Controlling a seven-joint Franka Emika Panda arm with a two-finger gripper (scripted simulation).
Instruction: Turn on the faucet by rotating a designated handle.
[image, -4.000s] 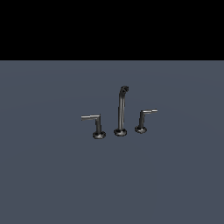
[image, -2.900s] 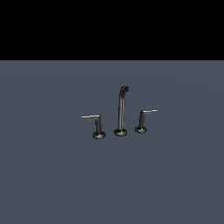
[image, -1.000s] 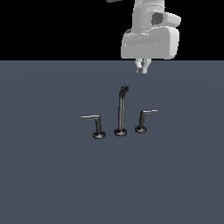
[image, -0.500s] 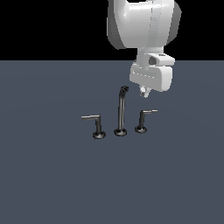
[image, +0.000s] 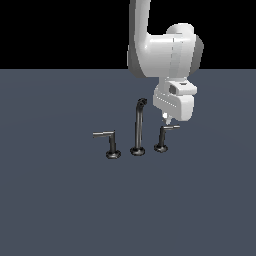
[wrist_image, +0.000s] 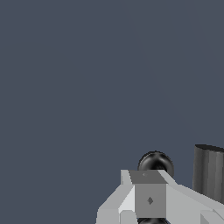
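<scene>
Handles: two, plus one spout on the faucet (image: 137, 127). My fingers (image: 167, 119) hover just above the handle (image: 163, 136); can't tell how wide. Wrist view only catches a round dark knob (wrist_image: 155, 162) and a dark post at the right edge.

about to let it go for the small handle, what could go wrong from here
1. The gripper hangs right by the small handle's thin short lever, which may slip off the fingertip when pushed.
2. The spout stands close beside that handle, so the bulky wrist could knock it.
3. The pictures do not show whether the fingers are open or shut, so contact is hard to judge.
</scene>
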